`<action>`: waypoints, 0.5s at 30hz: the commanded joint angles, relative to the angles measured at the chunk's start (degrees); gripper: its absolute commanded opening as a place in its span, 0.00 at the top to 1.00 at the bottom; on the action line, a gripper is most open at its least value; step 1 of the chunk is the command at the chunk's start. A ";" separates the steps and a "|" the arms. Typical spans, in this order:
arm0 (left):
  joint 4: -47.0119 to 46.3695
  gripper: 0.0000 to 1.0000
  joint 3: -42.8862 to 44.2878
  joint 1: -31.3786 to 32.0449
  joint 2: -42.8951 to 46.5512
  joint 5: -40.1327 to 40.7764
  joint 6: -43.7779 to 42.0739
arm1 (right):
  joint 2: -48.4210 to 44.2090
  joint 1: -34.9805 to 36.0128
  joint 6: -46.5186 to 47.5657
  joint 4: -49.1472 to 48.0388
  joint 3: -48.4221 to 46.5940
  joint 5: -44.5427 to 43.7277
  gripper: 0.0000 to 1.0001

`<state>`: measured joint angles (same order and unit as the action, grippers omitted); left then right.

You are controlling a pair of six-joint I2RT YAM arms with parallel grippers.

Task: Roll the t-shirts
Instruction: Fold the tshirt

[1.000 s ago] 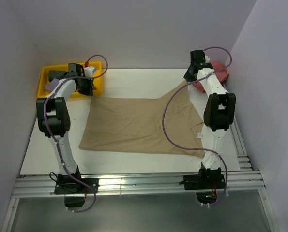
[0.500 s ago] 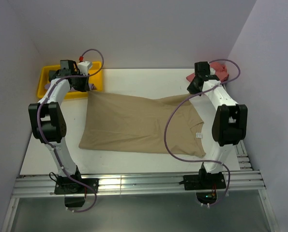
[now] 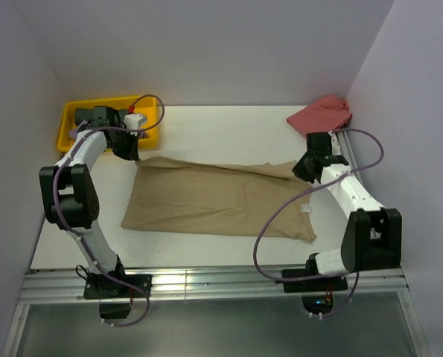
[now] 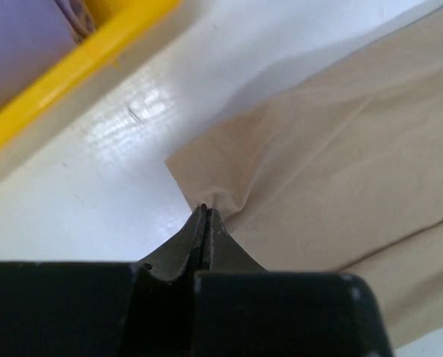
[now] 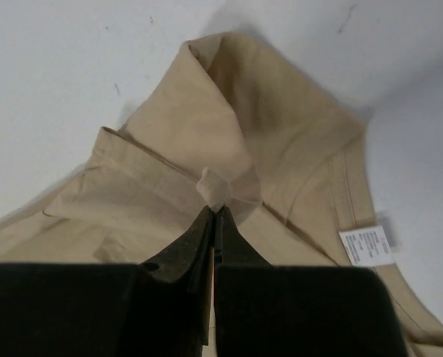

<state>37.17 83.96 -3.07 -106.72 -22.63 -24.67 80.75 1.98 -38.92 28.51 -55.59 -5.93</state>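
The tan-beige t-shirt (image 3: 214,199) lies across the middle of the white table (image 3: 221,126), spread mostly flat with its long side running from 9 to 3 o'clock in the top view. Its far edge, toward 12 o'clock, is lifted and doubled over into a narrow, softly creased band, while the near half lies smooth. A small white tag (image 3: 306,210) shows on the cloth toward 4 o'clock, near the neck end. The left gripper (image 3: 132,152) sits at the shirt's 10 o'clock corner. In its wrist view the two fingers (image 4: 191,242) are pressed together with the corner of the fabric pinched between their tips, and the cloth puckers into a small peak there. The right gripper (image 3: 301,169) is at the shirt's 2 o'clock corner. Its wrist view shows the jaws closed tight on a little nub of tan fabric, with folded layers fanning out toward 12 o'clock and the tag lying toward 4 o'clock of the tips. A salmon-pink shirt (image 3: 322,114) lies crumpled at the table's 1 o'clock corner, apart from the tan one. A yellow bin (image 3: 71,113) stands at 10 o'clock, just beyond the left gripper, and a lavender shirt (image 4: 20,37) lies inside it.
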 commanded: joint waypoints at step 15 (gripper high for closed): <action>3.35 1.00 -10.74 -2.11 8.80 2.94 -4.43 | -18.78 -0.13 -4.59 2.16 13.40 -2.06 1.00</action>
<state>40.12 74.81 -4.56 -101.80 -20.67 -27.53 65.14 2.00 -42.44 29.52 -42.94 -6.39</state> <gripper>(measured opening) 0.012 0.010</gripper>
